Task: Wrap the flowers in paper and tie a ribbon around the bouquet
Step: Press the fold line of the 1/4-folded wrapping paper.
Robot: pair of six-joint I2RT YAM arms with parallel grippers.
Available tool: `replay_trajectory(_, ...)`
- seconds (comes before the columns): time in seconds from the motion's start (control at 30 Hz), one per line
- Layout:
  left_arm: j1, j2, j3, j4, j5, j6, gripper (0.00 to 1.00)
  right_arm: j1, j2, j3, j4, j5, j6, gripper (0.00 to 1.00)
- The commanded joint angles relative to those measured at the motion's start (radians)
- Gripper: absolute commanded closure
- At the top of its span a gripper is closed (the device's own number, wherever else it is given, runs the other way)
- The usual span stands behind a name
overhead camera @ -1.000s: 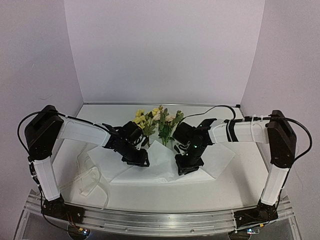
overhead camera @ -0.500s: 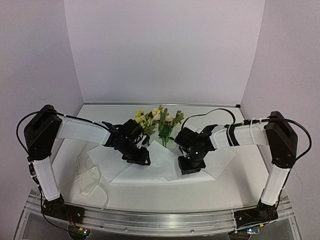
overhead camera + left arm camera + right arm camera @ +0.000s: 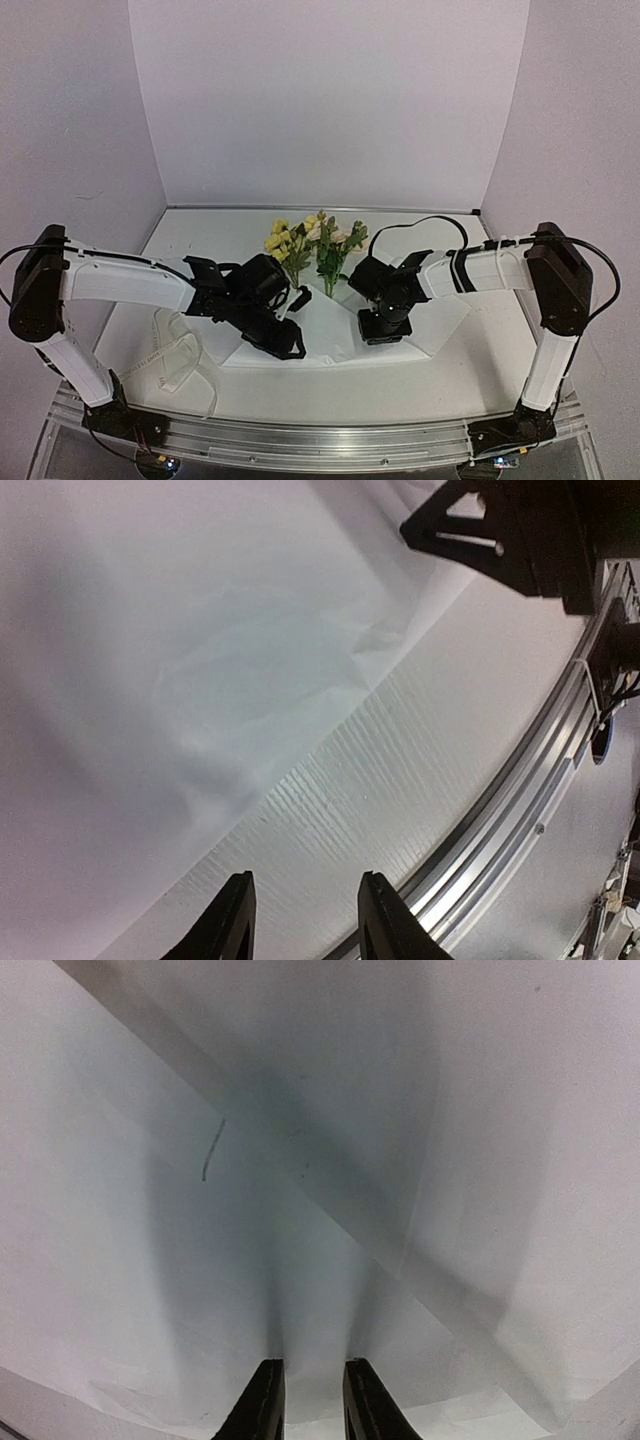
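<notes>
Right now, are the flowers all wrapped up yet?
Not yet. Done: the flowers lie on the paper, which looks partly folded. In hand: the left hand and right hand are down by the paper, both open. Left: finish the wrap, then tie the ribbon, lying loose off to the left.

A robot test booth in a lab: plain pale panels (image 3: 330, 100) wall in a white table (image 3: 470, 370) at 9, 12 and 3 o'clock. The left arm (image 3: 120, 285) and right arm (image 3: 490, 268) are bolted to an aluminium rail (image 3: 330, 445) at 6 o'clock.

table (image 3: 480, 370): white; centre: paper (image 3: 330, 335), creased; near left: ribbon (image 3: 175, 360), loose loops
</notes>
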Motion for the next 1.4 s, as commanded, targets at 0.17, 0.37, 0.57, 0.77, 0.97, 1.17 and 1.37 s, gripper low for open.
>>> replay_trajectory(0.17, -0.005, 0.06, -0.003, -0.015, -0.03, 0.016, 0.67, 0.017, -0.031, 0.029, -0.017, 0.071, -0.005, 0.77)
replay_trajectory(0.37, -0.006, 0.117, 0.005, -0.002, -0.046, 0.038, 0.71, 0.034, -0.07, 0.035, -0.032, 0.09, -0.024, 0.77)
replay_trajectory(0.57, -0.004, 0.149, 0.02, -0.003, -0.095, 0.05, 0.75, 0.055, -0.107, 0.035, -0.045, 0.104, -0.056, 0.76)
replay_trajectory(0.77, 0.003, 0.17, 0.025, -0.003, -0.124, 0.055, 0.76, 0.102, -0.14, 0.027, -0.048, 0.102, -0.131, 0.74)
replay_trajectory(0.97, 0.005, 0.186, 0.032, 0.002, -0.124, 0.059, 0.76, 0.159, -0.141, 0.023, -0.036, 0.07, -0.199, 0.74)
replay_trajectory(1.17, 0.005, 0.196, 0.024, 0.016, -0.114, 0.054, 0.76, 0.194, -0.094, 0.033, -0.015, 0.056, -0.193, 0.74)
replay_trajectory(1.37, 0.005, 0.2, 0.02, 0.019, -0.111, 0.051, 0.76, 0.199, -0.04, 0.029, 0.028, 0.064, -0.168, 0.74)
